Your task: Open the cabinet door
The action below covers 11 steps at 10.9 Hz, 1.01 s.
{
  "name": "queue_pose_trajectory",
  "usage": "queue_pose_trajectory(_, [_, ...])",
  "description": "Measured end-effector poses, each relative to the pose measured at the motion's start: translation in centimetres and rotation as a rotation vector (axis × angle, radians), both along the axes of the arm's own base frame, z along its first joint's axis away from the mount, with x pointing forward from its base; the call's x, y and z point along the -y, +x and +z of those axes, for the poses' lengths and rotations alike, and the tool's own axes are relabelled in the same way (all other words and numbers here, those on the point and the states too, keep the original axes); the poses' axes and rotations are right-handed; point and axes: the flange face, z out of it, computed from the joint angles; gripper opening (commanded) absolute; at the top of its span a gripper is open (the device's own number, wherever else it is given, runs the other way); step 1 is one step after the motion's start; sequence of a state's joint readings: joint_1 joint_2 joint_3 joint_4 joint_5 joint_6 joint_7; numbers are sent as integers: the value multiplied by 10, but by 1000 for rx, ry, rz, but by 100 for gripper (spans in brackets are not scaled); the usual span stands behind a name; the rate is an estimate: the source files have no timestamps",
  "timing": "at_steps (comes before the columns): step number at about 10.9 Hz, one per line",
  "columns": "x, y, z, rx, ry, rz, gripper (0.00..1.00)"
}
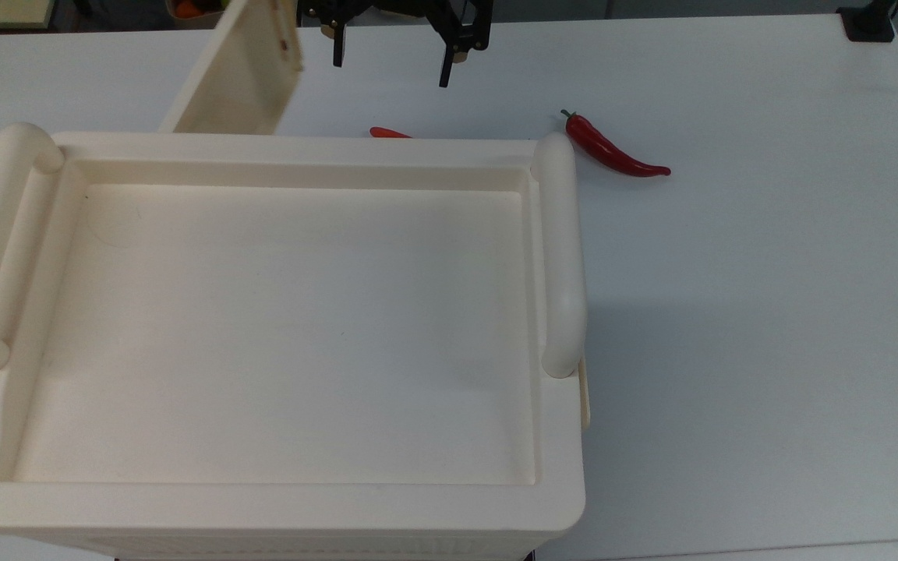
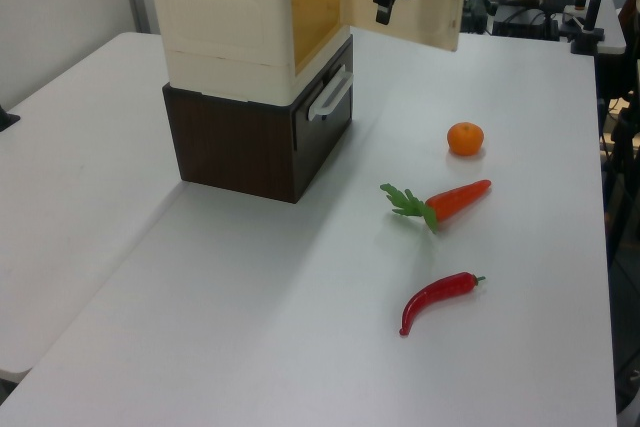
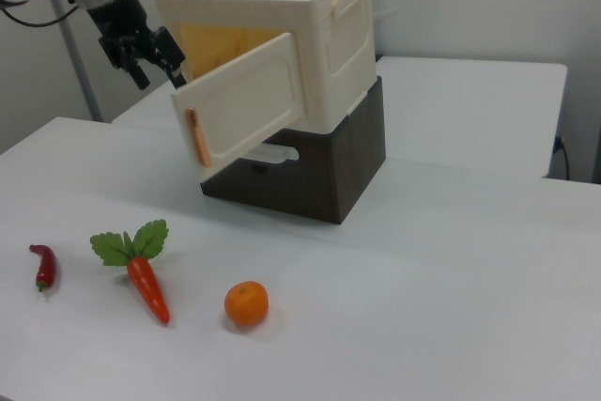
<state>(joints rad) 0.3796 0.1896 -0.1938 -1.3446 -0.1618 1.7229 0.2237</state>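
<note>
The cabinet looks empty, its cabinet door swung wide; my gripper hangs beside it, fingers spread, holding nothing.

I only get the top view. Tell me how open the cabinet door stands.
Observer: In the right view the door stands wide open, and the yellow inside of the cabinet is exposed.
Operator: List what lies on the table in front of it.
Observer: In the left view a carrot and an orange lie near the chilli, none of them touching the door.
Operator: Say what the cabinet rests on.
Observer: A dark brown drawer unit with a pale handle.
</note>
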Motion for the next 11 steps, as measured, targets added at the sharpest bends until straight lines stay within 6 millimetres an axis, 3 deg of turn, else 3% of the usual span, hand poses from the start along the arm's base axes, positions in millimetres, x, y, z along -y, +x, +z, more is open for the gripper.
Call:
queue_pose_trajectory(4, [0,-15,-21,-130,33,2,100])
queue_pose_trajectory(8, [49,-34,-33,-191,37,18,100])
queue_pose_trajectory(11, [67,-34,-50,-220,38,-12,100])
